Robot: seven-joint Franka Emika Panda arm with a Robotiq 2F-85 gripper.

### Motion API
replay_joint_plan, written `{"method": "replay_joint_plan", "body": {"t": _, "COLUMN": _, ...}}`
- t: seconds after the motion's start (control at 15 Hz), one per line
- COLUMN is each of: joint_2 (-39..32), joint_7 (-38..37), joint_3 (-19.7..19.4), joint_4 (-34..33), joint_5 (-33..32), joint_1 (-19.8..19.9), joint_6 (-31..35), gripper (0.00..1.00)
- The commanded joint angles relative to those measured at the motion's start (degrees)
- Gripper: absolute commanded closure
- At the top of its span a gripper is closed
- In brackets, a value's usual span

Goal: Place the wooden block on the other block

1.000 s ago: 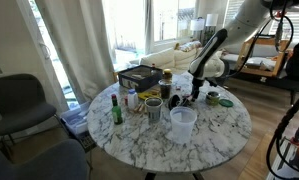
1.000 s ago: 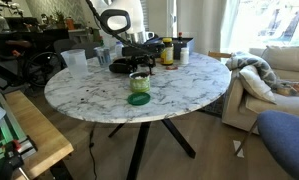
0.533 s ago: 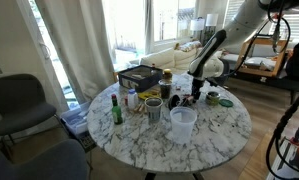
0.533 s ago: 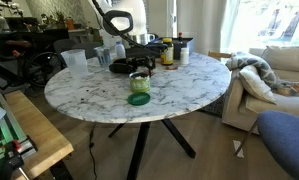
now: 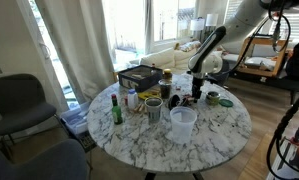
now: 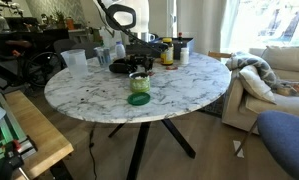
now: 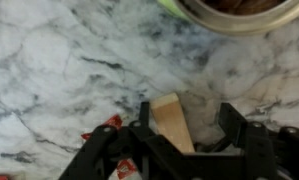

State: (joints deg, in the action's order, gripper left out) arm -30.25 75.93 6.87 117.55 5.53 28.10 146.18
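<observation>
In the wrist view a pale wooden block point(image 7: 167, 120) lies on the marble tabletop point(image 7: 59, 60), between the fingers of my gripper point(image 7: 189, 112). The block rests against the left finger point(image 7: 144, 112). A gap of bare marble separates it from the right finger point(image 7: 234, 115), so the jaws stand open around it. In both exterior views the gripper point(image 5: 196, 94) point(image 6: 139, 64) is down at the table among the clutter, and the block is too small to pick out there. I cannot make out the other block in any view.
A red-and-white item point(image 7: 110, 124) lies just left of the fingers, and a round container rim point(image 7: 239, 12) sits ahead. The round table holds a green bottle point(image 5: 116, 108), a clear cup point(image 5: 182, 122), a black box point(image 5: 139, 76), a green lid point(image 6: 139, 99) and a jar point(image 6: 140, 82).
The arm has shifted only slightly above the table. Nothing else on the table has visibly moved.
</observation>
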Motion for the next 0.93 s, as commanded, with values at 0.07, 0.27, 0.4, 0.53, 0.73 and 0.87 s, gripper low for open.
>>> {"method": "replay_joint_plan", "body": {"t": 0.07, "joint_2": -0.3, "joint_7": 6.86, "joint_3": -0.46, "joint_4": -0.05, "joint_5": 2.04, "joint_1": -0.95, "joint_6": -0.12, "gripper": 0.17}}
{"method": "replay_joint_plan", "body": {"t": 0.27, "joint_2": -0.64, "joint_7": 9.99, "joint_3": -0.95, "joint_4": 0.39, "joint_5": 0.87, "joint_1": -2.42, "joint_6": 1.16, "gripper": 0.16}}
{"method": "replay_joint_plan", "body": {"t": 0.4, "joint_2": -0.56, "joint_7": 11.51, "joint_3": -1.1, "joint_4": 0.88, "joint_5": 0.49, "joint_1": -3.49, "joint_6": 2.23, "gripper": 0.4}}
{"method": "replay_joint_plan", "body": {"t": 0.53, "joint_2": -0.56, "joint_7": 12.29, "joint_3": -1.36, "joint_4": 1.07, "joint_5": 0.21, "joint_1": -4.42, "joint_6": 3.12, "gripper": 0.48}}
{"method": "replay_joint_plan", "body": {"t": 0.73, "joint_2": 0.02, "joint_7": 9.99, "joint_3": -4.06, "joint_4": 1.25, "joint_5": -2.31, "joint_1": -7.0, "joint_6": 4.55, "gripper": 0.73}}
{"method": "replay_joint_plan", "body": {"t": 0.87, "joint_2": 0.81, "joint_7": 8.88, "joint_3": -6.1, "joint_4": 1.54, "joint_5": -4.26, "joint_1": -8.45, "joint_6": 4.84, "gripper": 0.87}}
